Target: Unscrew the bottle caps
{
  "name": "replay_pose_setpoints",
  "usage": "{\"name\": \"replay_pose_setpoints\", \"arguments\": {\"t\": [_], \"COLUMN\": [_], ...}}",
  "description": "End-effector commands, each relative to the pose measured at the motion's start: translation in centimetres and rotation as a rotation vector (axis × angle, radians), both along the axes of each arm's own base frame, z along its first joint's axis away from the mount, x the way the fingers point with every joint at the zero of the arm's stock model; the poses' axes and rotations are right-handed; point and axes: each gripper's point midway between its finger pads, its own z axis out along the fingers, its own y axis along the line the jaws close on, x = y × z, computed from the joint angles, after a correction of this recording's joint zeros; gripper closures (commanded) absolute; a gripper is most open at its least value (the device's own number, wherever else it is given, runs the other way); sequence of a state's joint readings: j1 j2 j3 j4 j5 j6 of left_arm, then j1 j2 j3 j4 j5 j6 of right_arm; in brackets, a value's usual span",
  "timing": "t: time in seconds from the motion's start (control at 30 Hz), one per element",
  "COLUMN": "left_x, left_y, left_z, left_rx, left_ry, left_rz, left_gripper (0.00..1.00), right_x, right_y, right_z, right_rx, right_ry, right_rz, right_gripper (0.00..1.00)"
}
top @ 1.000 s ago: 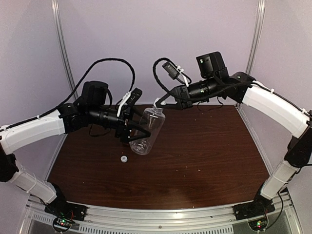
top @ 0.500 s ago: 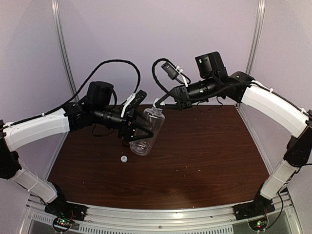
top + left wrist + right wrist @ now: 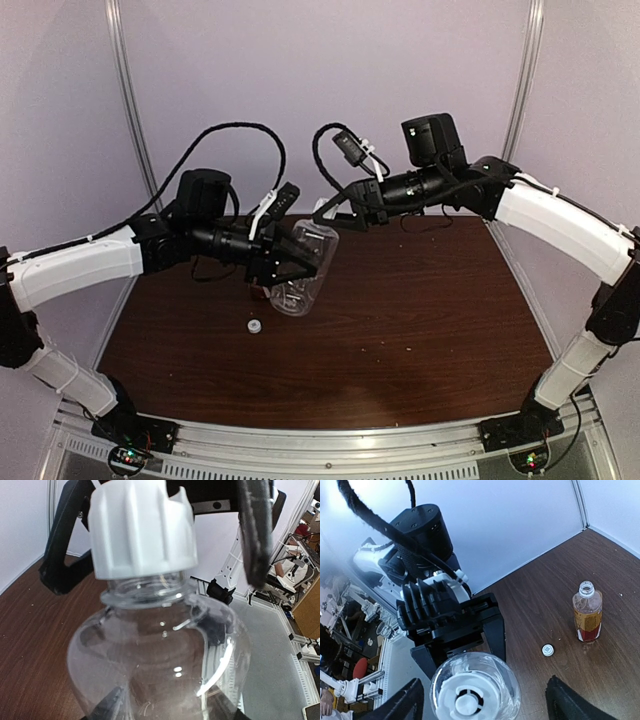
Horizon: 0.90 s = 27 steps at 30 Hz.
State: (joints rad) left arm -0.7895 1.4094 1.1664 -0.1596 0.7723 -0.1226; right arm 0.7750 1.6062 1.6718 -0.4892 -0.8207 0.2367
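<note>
My left gripper (image 3: 298,268) is shut on the body of the clear bottle (image 3: 294,298), holding it tilted above the table. Its white cap (image 3: 142,530) sits on the neck. My right gripper (image 3: 326,212) stands open round that cap (image 3: 469,701), one finger on each side and neither touching it. The right fingers (image 3: 256,535) show dark beside the cap in the left wrist view. On the table stands the amber bottle (image 3: 587,614) with a red label, its neck open. A loose small cap (image 3: 548,650) lies near it, also seen as a white cap (image 3: 255,326) below the left gripper.
The dark wooden table (image 3: 420,310) is walled at the back and sides by pale panels. A metal rail (image 3: 330,440) with the arm bases runs along the near edge.
The right gripper has opened off the clear bottle's cap. The left gripper has closed onto the bottle's body, and the bottle has hardly moved.
</note>
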Motion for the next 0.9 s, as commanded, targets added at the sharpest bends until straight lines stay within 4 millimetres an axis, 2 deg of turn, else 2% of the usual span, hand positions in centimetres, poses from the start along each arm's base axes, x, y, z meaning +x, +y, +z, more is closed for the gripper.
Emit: {"name": "replay_pose_setpoints", "arguments": {"t": [0.0, 0.17, 0.3, 0.5, 0.87], "left_x": [0.5, 0.9, 1.1, 1.5, 1.6], "left_y": [0.0, 0.0, -0.2, -0.4, -0.9], "left_z": [2.2, 2.4, 2.6, 3.1, 3.0], "left_rx": [-0.098, -0.125, -0.138, -0.169, -0.170], "left_ry": [-0.044, -0.045, -0.035, -0.015, -0.003], "left_rz": [0.061, 0.096, 0.115, 0.139, 0.139], "left_gripper": [0.64, 0.66, 0.68, 0.70, 0.71], "right_x": [0.6, 1.4, 1.9, 2.0, 1.9], "right_y": [-0.6, -1.0, -1.0, -0.8, 0.1], "right_z": [3.6, 4.8, 5.3, 4.9, 3.8], "right_rx": [0.121, 0.208, 0.242, 0.249, 0.245], "right_ry": [-0.046, -0.033, -0.028, -0.020, 0.002], "right_rz": [-0.108, -0.207, -0.258, -0.298, -0.279], "right_gripper": [0.09, 0.06, 0.10, 0.15, 0.42]}}
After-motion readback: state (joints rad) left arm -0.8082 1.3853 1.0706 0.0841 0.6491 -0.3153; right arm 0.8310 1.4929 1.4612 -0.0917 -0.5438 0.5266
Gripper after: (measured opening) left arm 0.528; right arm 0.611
